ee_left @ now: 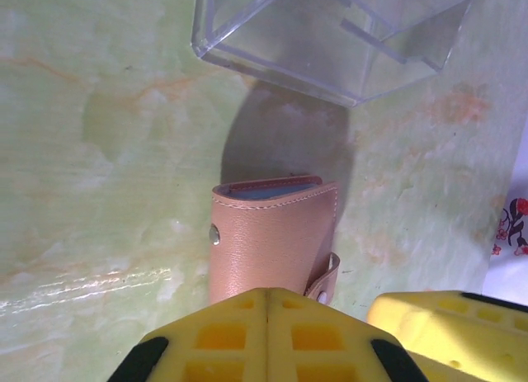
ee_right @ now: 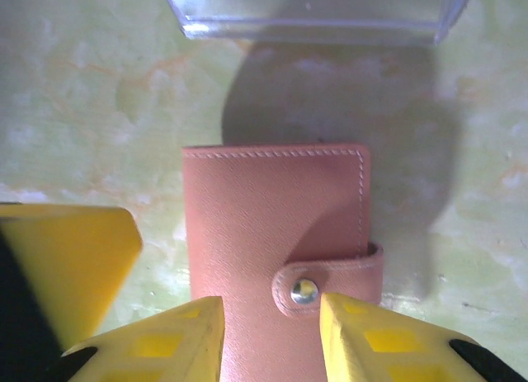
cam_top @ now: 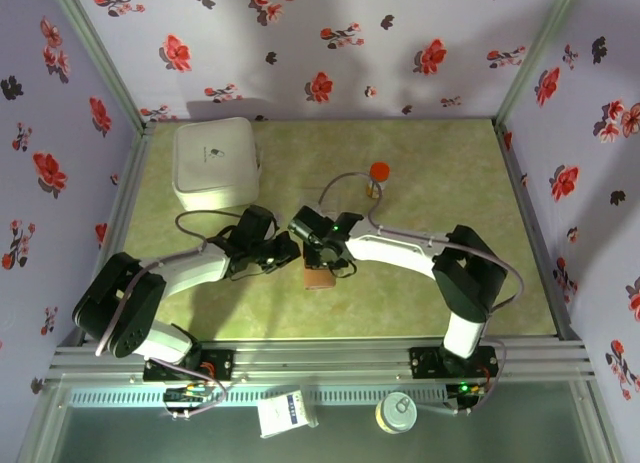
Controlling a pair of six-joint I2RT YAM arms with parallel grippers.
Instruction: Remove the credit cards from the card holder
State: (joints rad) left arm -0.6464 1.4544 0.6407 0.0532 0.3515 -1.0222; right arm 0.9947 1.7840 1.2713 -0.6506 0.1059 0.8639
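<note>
Straddling card holder (ee_right: 272,217), right fingers (ee_right: 388,341) parted

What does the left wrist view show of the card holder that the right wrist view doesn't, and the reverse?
Left wrist: the holder's top edge with its blue-grey lining, and the left gripper shut. Right wrist: the holder's flat stitched face with the strap lying across it, and the right gripper open around the snap. Both: holder, clear tray, green table.

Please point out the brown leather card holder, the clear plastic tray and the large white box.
brown leather card holder (ee_right: 272,217), right wrist view, its front cover.
clear plastic tray (ee_left: 280,44), left wrist view, its side wall.
large white box (cam_top: 215,163), top external view, its lid.
</note>
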